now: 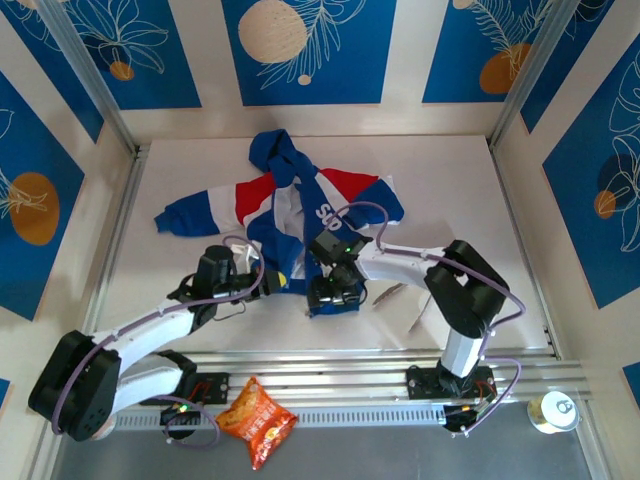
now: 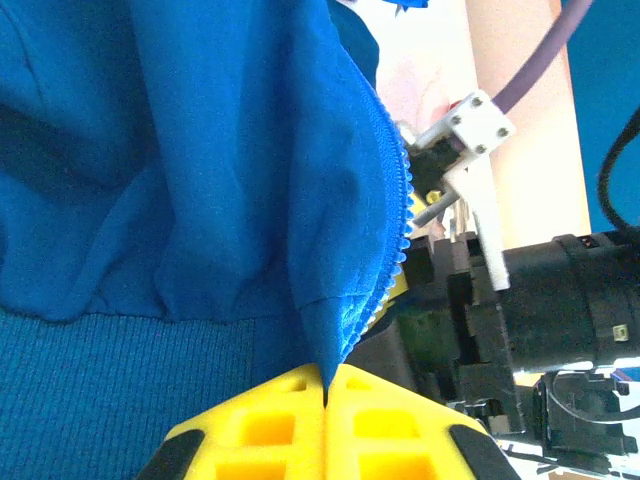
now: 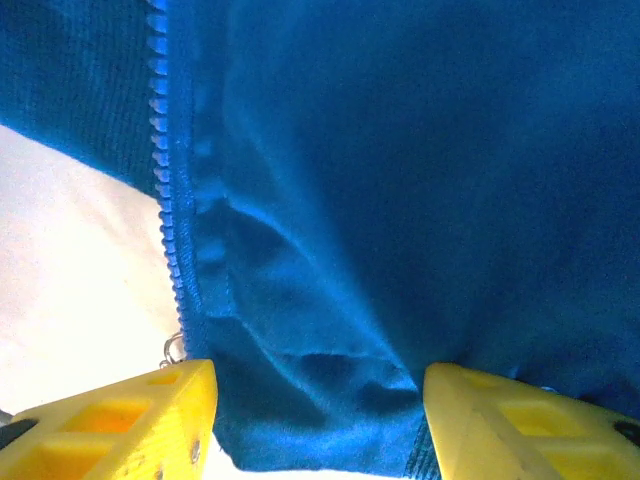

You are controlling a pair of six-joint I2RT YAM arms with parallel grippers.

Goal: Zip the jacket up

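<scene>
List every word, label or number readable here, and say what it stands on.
jacket: white lettering, apparently starting with "S"; the rest is creased and too small to read.
snack bag: print too blurred to read.
can: nothing legible.

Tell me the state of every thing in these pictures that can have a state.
jacket: spread out, front open, not zipped.
zipper: this row of teeth is bare, not joined to the other row.
left gripper: shut on the jacket's bottom edge.
right gripper: open, one finger at each side of the jacket's hem.
snack bag: lying flat; sealed or not, cannot tell.
drink can: upright; opened or not, cannot tell.
</scene>
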